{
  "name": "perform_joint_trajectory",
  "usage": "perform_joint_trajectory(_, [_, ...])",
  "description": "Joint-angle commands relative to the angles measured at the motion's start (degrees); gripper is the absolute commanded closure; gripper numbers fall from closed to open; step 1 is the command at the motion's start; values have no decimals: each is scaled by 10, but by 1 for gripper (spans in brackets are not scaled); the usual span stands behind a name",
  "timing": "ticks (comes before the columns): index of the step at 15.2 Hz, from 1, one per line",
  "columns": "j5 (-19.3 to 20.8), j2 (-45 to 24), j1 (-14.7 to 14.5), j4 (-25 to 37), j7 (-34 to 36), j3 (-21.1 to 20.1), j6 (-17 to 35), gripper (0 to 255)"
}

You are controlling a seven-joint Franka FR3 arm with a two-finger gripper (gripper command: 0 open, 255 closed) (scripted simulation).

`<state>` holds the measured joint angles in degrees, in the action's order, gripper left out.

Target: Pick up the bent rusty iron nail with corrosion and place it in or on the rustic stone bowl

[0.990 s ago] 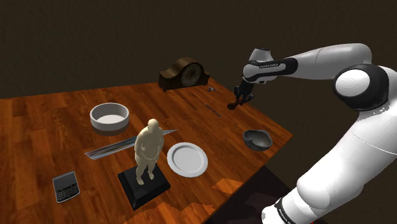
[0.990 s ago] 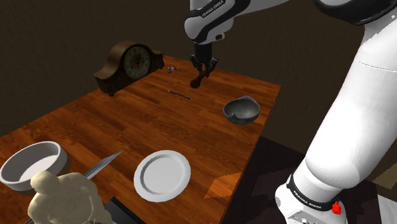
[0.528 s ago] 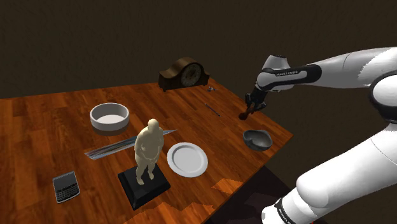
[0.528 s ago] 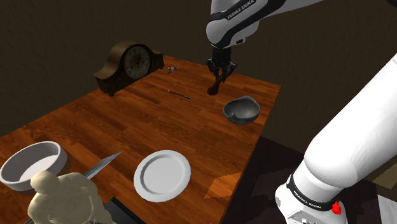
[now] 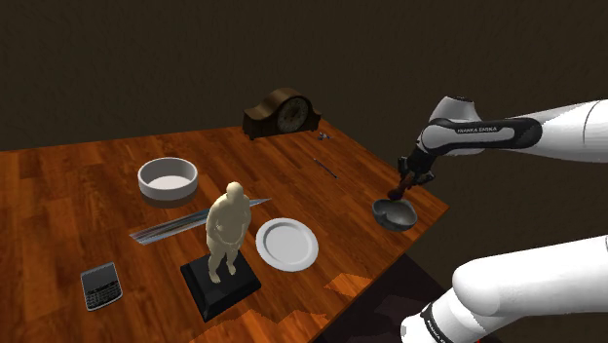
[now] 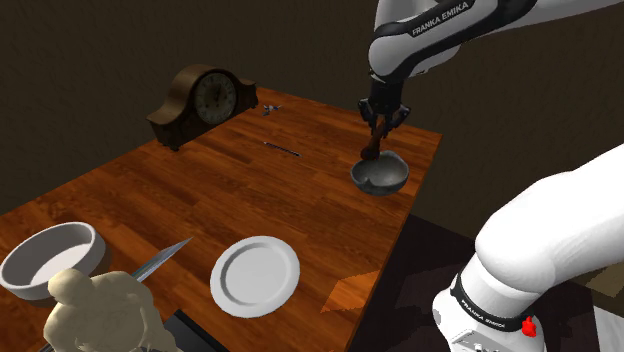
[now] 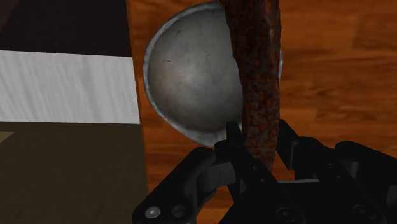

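Your claw (image 7: 257, 151) clamps the rusty nail (image 7: 257, 76). You have it hanging over the grey bowl (image 6: 380, 180) at the counter (image 5: 97, 175) edge.

rusty nail (image 7: 257, 83) — far end cut off by wrist view's edge | grey bowl (image 7: 191, 76) — partly hidden behind it

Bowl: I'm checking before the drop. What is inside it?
The bowl is bare inside where it shows. The nail, clasped by the gripper, hangs over it and hides a strip along one side.
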<state>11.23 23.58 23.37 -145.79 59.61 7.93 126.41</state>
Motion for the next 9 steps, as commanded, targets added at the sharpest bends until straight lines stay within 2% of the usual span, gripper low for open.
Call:
perform_joint_trajectory(1, [11,49,12,-43,-13,10,-3,255])
perform_joint_trajectory(9, [19,12,15,-80,-5,15,70,255])
